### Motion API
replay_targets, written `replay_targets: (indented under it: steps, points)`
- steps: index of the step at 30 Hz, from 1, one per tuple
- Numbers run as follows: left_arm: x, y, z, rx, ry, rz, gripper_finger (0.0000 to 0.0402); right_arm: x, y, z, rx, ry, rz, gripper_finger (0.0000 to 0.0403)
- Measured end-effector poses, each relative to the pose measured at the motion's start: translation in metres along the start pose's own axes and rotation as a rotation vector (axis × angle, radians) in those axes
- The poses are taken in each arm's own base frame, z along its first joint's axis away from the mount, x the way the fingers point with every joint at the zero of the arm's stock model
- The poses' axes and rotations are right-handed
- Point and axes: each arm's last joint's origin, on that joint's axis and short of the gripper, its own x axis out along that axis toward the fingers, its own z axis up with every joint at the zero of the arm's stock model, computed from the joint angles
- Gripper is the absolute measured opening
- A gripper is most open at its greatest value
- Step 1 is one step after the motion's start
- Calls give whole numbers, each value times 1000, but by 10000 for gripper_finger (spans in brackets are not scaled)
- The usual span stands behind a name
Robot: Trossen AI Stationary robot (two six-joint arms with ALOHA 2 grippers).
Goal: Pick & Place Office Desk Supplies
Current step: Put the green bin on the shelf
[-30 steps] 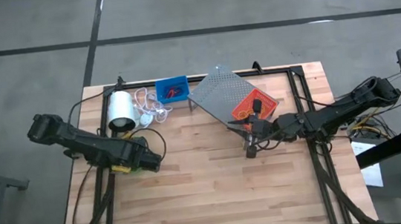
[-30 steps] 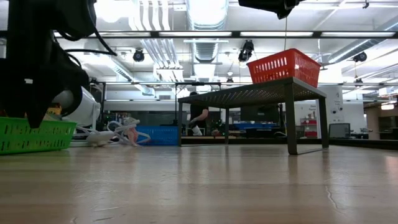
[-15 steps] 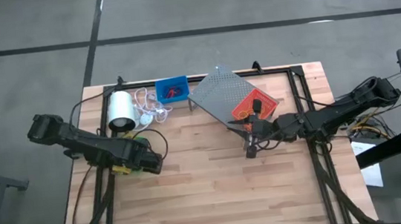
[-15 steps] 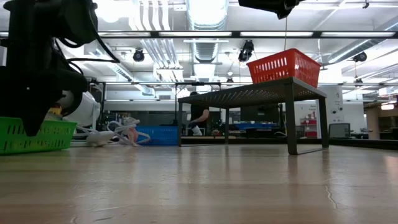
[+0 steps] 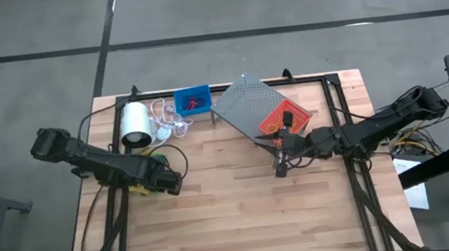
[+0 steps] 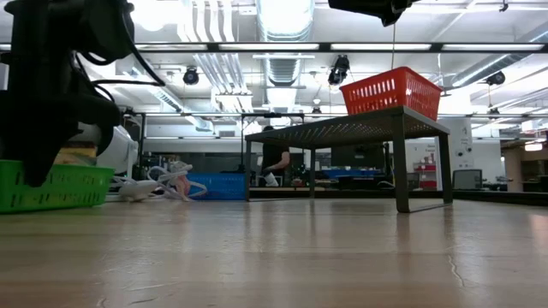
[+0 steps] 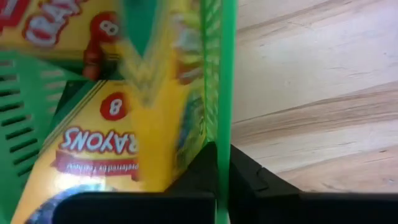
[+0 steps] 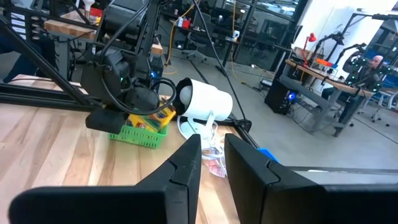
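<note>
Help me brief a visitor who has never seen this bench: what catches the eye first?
The left gripper, at the table's left, is pinching the wall of a green bin holding yellow crayon boxes. A red-orange bin sits on top of the grey perforated rack at the back. The right gripper hovers beside that rack.

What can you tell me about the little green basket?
The small green plastic bin has slatted walls and sits upright on the wooden table, near its left side, in front of the white roll. Yellow crayon boxes lie inside it. The left gripper is shut on its thin green wall, one finger inside and one outside.
</note>
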Motion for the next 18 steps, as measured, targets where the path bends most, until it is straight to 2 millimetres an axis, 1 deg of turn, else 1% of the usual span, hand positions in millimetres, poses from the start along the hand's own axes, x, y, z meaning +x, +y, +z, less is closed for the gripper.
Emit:
replay_targets:
  steps: [2, 5, 13, 18]
  points:
    - [0, 0, 0, 0, 0, -5, 9, 0, 0, 0, 0, 0, 0, 72]
    - [0, -2, 0, 3, -1, -23, 8, 0, 0, 0, 0, 0, 0, 77]
    - [-2, -15, 0, 32, -7, -160, 9, 0, 0, 0, 0, 0, 0, 84]
    - [-9, -26, 3, 85, -18, -248, 9, 0, 0, 0, 0, 0, 0, 79]
